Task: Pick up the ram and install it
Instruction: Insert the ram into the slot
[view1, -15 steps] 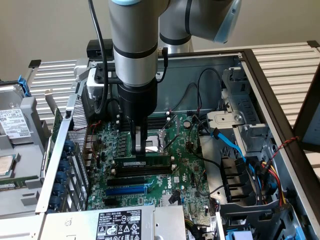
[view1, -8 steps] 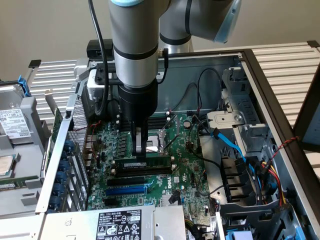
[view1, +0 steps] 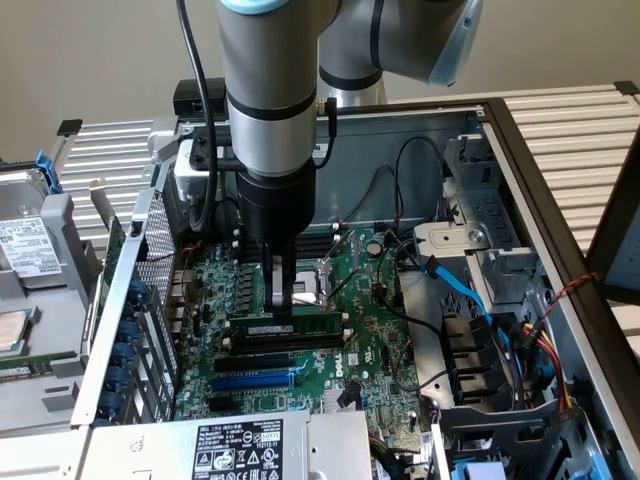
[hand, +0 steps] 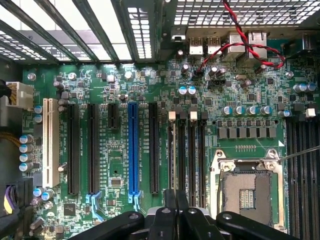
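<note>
The slatted tabletop (view1: 585, 125) carries an open computer case (view1: 520, 150) lying on its side. The robot arm (view1: 268, 90) descends vertically into the case over the green motherboard (view1: 375, 335).

A power supply (view1: 235, 447) with a black label occupies the near edge of the exterior view. A drive cage (view1: 480, 260) sits on the exterior view's right, with a blue cable (view1: 465, 290) running across it.

In the wrist view, the motherboard (hand: 100, 80) shows a processor socket (hand: 247, 187) and black memory slots (hand: 187, 150) just beside it. A blue expansion slot (hand: 133, 150) lies parallel to the memory slots, and a white slot (hand: 48, 142) lies well apart from them. A red and black twisted wire (hand: 245, 40) crosses the board near the rear ports.

The ram (view1: 300, 327) stands upright on its long edge, in line with the memory slots. It sits between the processor socket (view1: 322, 280) and the blue expansion slot (view1: 252, 380). Whether it is fully seated cannot be told.

The gripper (view1: 283, 300) is pressed together on the upper edge of the ram. In the wrist view, the gripper (hand: 176, 220) hangs directly over the memory slots.
</note>
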